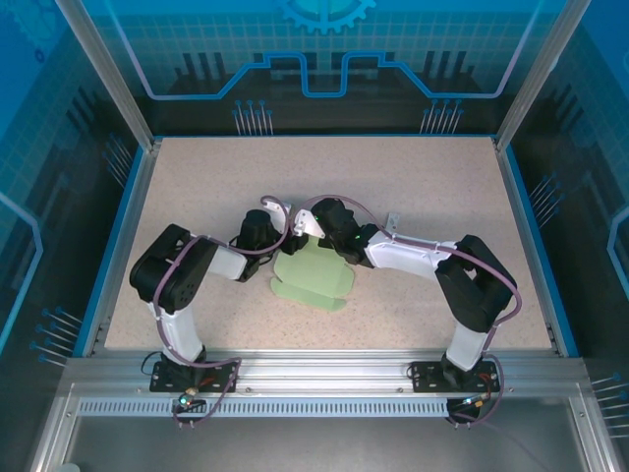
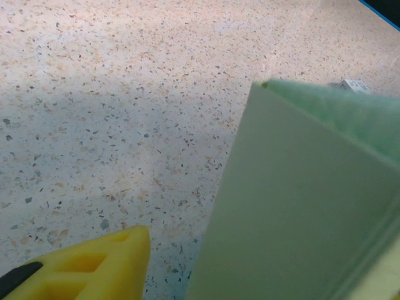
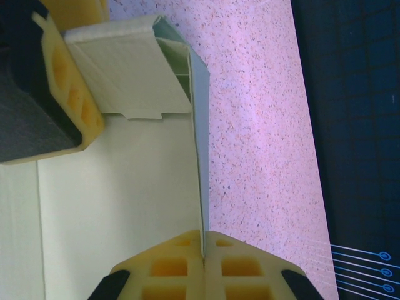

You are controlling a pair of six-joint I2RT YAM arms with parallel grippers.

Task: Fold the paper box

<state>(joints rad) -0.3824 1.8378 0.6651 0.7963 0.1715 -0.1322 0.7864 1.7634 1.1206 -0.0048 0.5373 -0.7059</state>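
Note:
The pale green paper box (image 1: 313,280) lies partly flat at the table's middle, its far end folded up. My right gripper (image 3: 204,240) is shut on the top edge of an upright side wall (image 3: 199,125). A doubled-over end panel (image 3: 134,69) stands between the yellow fingers (image 3: 65,94) of my left gripper (image 1: 285,236). In the left wrist view that panel (image 2: 300,206) fills the right side. One yellow finger (image 2: 94,269) stands clear of it with bare table between, so the left gripper (image 2: 262,256) is open around the panel.
The speckled beige table (image 1: 423,177) has a blue rim and dark, blue-patterned enclosure walls. A small pale metal bit (image 1: 391,220) lies just behind the right arm and also appears past the box as a pale metal bit (image 2: 355,84).

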